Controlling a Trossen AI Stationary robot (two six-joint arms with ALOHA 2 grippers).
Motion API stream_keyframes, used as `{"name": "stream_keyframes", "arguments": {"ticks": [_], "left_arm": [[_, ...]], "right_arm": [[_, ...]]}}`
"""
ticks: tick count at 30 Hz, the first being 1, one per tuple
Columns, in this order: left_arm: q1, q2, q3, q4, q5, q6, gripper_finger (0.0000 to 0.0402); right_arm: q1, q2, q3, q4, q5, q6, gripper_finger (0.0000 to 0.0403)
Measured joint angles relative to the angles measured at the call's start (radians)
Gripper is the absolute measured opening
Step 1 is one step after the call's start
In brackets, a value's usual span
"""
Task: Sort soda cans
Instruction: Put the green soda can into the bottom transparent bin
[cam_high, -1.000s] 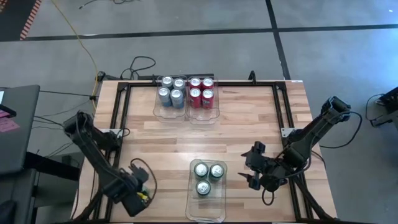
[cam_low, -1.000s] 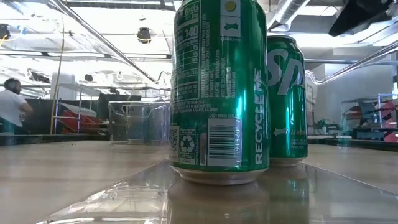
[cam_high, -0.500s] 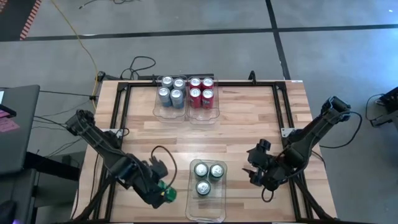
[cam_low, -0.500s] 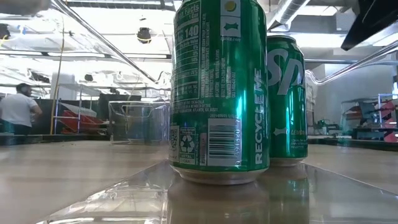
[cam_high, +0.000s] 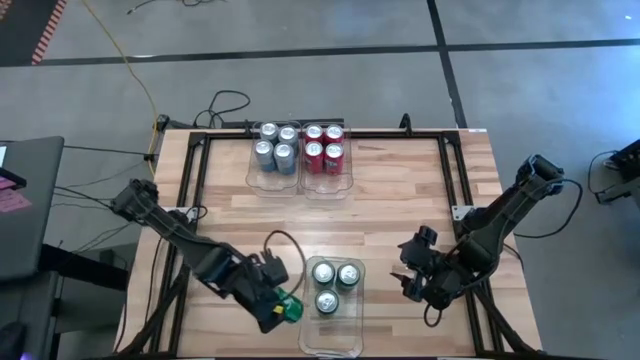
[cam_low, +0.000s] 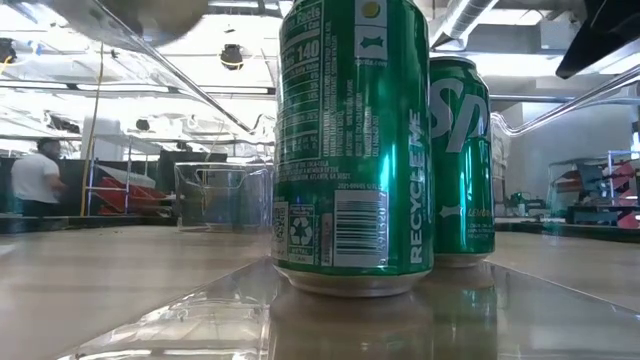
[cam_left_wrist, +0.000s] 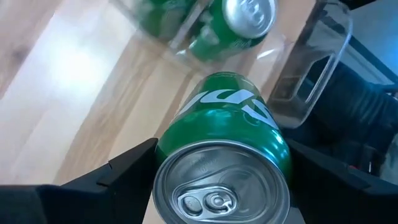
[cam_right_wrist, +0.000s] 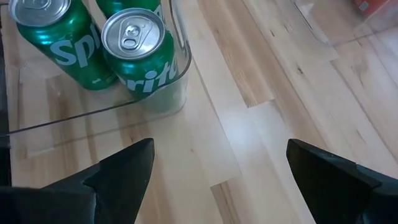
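Left claw (cam_high: 277, 308), clamped on a green Sprite can (cam_left_wrist: 225, 150), now nearer the bin (cam_high: 331, 342); right claw (cam_high: 407, 282) apart.

The wooden table (cam_high: 390, 200) stands on a grey concrete floor (cam_high: 300, 85) crossed by dark lines. A yellow cable (cam_high: 130, 70) trails over the floor toward the table's far left corner, with black cables (cam_high: 225, 103) looped beside it. Beyond the table, bright ceiling lights (cam_low: 150, 55) glare, and a person in a white shirt (cam_low: 35, 175) stands by dark racks
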Motion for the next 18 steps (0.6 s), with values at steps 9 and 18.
{"name": "stream_keyframes", "arguments": {"ticks": [9,18], "left_arm": [[0.065,0.066,0.001,0.125,0.026,0.187,0.0305],[0.104,0.065,0.001,0.159,0.033,0.240,0.0305]], "right_arm": [[0.000,0.000,0.000,0.003,0.001,0.000,0.0384],[0.001,0.000,0.000,0.004,0.001,0.016,0.0384]]}}
